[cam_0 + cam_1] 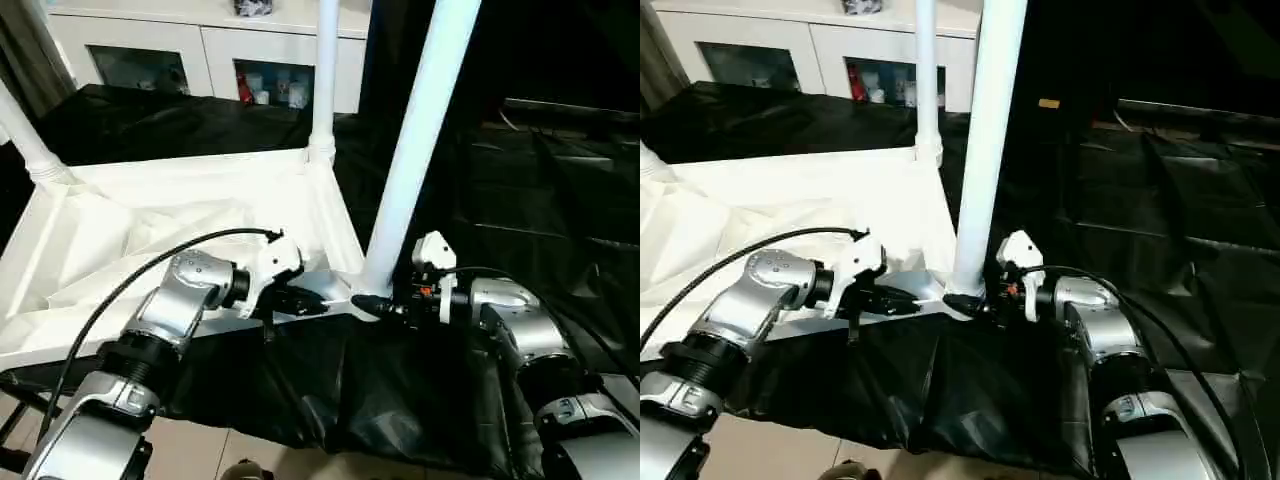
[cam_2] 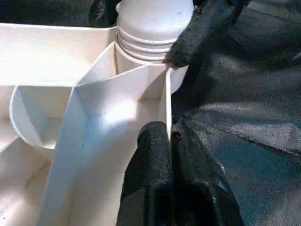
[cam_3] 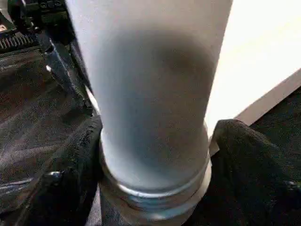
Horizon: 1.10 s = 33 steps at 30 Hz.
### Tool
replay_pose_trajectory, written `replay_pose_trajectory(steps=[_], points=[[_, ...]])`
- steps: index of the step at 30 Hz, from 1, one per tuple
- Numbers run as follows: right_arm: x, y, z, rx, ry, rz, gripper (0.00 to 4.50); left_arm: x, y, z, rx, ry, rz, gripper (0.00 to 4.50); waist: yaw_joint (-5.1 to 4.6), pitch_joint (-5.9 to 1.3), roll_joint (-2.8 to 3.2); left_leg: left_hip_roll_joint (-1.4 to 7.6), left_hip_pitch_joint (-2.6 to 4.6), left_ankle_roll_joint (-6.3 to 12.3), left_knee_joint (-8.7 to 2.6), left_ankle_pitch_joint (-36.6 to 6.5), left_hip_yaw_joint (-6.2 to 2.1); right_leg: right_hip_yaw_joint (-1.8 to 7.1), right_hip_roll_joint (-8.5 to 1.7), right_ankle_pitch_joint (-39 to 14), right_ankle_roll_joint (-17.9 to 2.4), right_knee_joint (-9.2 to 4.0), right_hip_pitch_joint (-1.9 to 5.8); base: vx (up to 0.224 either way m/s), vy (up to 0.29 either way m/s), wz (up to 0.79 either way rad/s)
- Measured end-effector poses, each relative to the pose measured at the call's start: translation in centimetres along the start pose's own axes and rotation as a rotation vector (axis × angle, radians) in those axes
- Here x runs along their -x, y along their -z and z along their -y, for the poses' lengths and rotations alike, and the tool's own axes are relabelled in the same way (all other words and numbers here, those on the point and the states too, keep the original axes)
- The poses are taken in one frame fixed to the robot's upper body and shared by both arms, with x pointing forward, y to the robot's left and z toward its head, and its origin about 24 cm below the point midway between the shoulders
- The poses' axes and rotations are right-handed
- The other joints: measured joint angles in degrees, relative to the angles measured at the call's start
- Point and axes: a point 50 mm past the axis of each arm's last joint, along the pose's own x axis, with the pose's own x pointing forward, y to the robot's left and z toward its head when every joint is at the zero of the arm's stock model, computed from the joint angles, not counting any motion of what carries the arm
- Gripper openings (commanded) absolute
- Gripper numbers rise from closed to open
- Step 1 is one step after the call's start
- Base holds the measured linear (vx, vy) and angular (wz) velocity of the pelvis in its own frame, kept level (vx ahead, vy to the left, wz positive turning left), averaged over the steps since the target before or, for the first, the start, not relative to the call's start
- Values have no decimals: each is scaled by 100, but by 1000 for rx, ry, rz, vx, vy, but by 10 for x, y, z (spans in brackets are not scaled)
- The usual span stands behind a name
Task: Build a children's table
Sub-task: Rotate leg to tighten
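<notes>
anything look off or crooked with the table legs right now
Yes: the near leg leans noticeably compared with the upright far leg. Its ribbed base sits at the corner socket of the table top, with the right gripper around it. It doesn't look fully seated.

Centre frame: upturned table top [image 1: 150, 215] with leg [image 1: 415, 140] in near corner; left gripper [image 1: 310, 303] and right gripper [image 1: 372, 306] flank its base.

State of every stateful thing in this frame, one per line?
tabletop: upside down, ribbed underside up
near leg: upright in the near corner socket, threads partly showing
far leg: upright in its socket
left leg: standing in its socket
left gripper: shut on the tabletop's rim
right gripper: fingers around the near leg's base
cabinet: doors closed
</notes>
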Motion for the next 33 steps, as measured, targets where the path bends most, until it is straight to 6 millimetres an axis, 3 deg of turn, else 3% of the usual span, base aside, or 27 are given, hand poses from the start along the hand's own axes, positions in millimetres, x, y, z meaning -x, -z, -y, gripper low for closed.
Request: replay_pose_trajectory(steps=[10, 23, 30, 33], points=[[-4, 0, -5, -1, -14, 25, 275, -10, -3, 4, -6, 20, 7, 0, 119, -2, 5, 0, 3, -1, 9, 0, 1, 3, -4, 0, 0, 14, 1, 0, 0, 0], [-11, -1, -3, -11, 24, 29, 268, -9, -2, 2, 4, -19, 4, 0, 113, 0, 3, 0, 8, -5, 19, -1, 0, 5, -5, -1, 2, 33, 0, 0, 0, 0], [-34, 0, 10, -92, 411, 48, 267, -29, -9, -11, 69, -212, -4, 0, -27, -8, 20, -5, 31, -14, 22, 2, -4, 10, -6, 0, 0, 43, 14, 0, 0, 0], [-41, -4, 17, -134, 562, 49, 267, -40, -15, -16, 94, -274, 0, 0, -45, -9, 21, -7, 31, -16, 21, 4, -8, 10, -7, 0, 0, 44, 17, 0, 0, 0]])
